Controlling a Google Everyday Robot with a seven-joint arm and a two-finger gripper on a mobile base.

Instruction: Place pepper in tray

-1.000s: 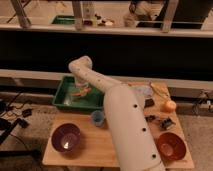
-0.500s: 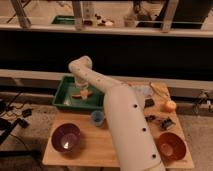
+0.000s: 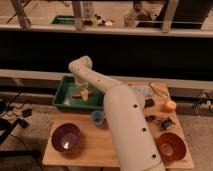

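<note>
The green tray sits at the table's back left. My gripper hangs inside it, reaching down from the white arm's wrist over the tray's middle. The orange-red pepper shows just left of the gripper, low over the tray floor. I cannot make out whether it is still held or lying in the tray.
A purple bowl stands at the front left and a brown-orange bowl at the front right. A small blue cup sits just in front of the tray. A round orange fruit and small dark items lie on the right. My arm crosses the table's middle.
The gripper and the pepper are in about the same place in the tray; the arm has hardly moved.
</note>
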